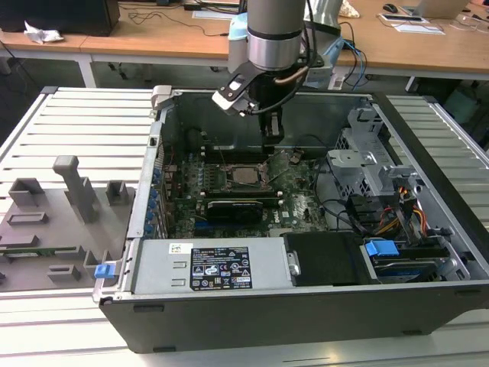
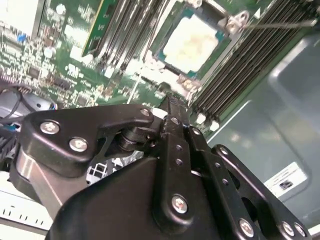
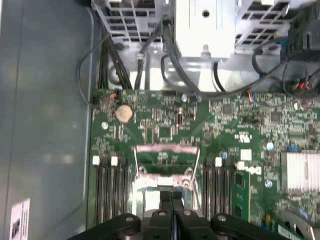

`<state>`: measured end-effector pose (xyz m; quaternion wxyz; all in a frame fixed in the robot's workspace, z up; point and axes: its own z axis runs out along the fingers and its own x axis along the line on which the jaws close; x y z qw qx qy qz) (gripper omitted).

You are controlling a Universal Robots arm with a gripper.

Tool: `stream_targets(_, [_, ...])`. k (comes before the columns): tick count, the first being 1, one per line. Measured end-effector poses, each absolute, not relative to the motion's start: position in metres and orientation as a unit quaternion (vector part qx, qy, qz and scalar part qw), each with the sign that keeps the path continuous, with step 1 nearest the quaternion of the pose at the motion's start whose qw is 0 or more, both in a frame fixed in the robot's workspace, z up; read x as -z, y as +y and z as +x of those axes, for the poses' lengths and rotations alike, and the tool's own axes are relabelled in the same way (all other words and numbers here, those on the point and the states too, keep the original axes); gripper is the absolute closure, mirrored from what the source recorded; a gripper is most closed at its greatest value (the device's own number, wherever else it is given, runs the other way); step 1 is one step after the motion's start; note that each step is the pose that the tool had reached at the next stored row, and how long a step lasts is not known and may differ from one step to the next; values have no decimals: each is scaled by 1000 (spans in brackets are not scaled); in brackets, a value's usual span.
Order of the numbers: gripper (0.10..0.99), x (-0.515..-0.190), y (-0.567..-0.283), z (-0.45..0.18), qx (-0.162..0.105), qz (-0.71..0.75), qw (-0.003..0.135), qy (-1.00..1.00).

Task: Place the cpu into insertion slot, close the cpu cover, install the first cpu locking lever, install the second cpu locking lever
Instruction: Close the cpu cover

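In the exterior view the hand reaches down into the open computer case, which stands on the slatted tabletop. Its tip hangs just beside the insertion slot, on the side toward the far wall of the case. The cpu lies flat inside the slot. In the second wrist view the fingers are pressed together with nothing between them, and the pale top of the cpu sits square in its frame. In the first wrist view the cpu cover seems to stand raised, with thin wire levers at its two sides. I judge that closing the cover is the step in hand, and it is best done by pushing slowly on the cover's top edge, never on the cpu. The memory slots flank the socket closely, so the free room is mostly above.
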<state>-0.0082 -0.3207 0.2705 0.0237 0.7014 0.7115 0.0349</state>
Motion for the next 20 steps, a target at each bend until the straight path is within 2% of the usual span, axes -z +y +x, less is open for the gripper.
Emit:
stream_targets(2, [980, -270, -321, 13, -20, 702, 9, 712])
stream_targets(20, [980, -262, -321, 40, -19, 698, 8, 715])
